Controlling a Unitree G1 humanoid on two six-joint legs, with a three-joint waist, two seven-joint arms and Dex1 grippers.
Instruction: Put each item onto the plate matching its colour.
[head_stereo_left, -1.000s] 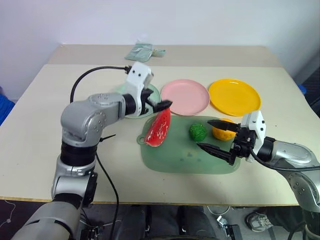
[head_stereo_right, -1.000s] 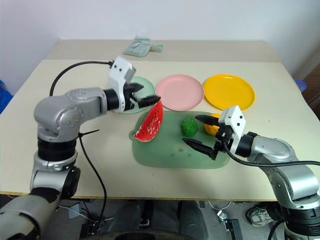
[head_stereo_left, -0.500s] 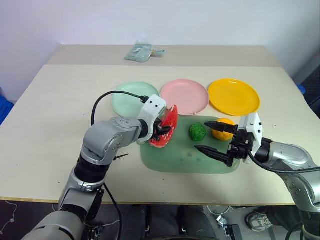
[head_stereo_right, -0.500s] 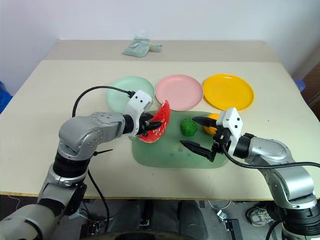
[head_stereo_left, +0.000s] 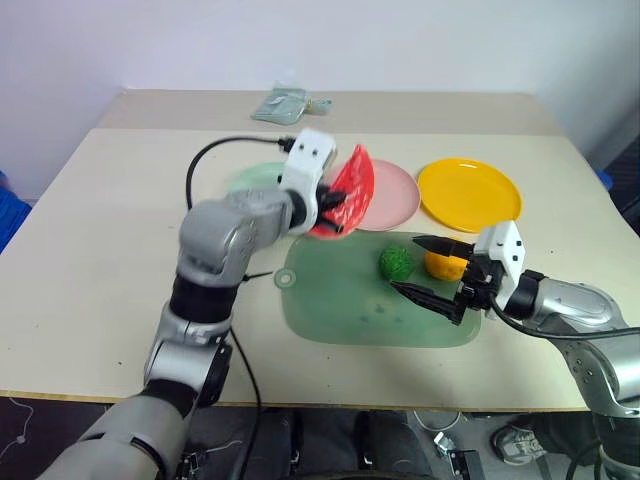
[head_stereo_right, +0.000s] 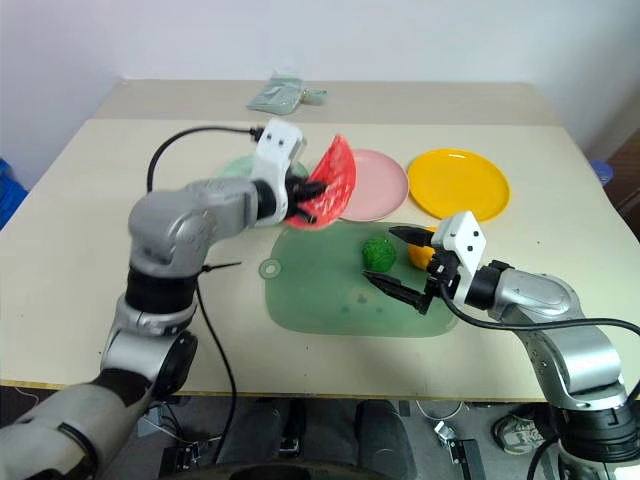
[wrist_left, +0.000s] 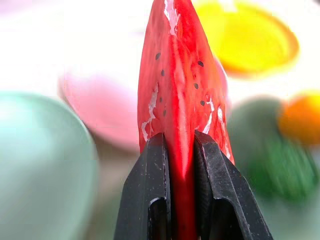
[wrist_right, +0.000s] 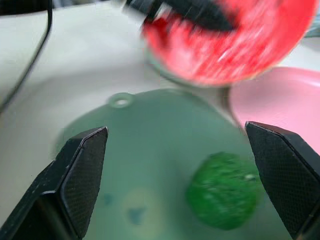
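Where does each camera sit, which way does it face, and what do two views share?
Head views: forward and down over the beige table; both arms show.
Left wrist view: along the left gripper, shut on the red toy watermelon wedge.
Right wrist view: between the open right gripper fingers, at the bumpy dark green ball.
Shared: wedge, pink round plastic plate.

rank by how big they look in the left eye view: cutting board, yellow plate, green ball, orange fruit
1. cutting board
2. yellow plate
3. green ball and orange fruit: look alike; the fruit is partly hidden by the right gripper, so unranked.
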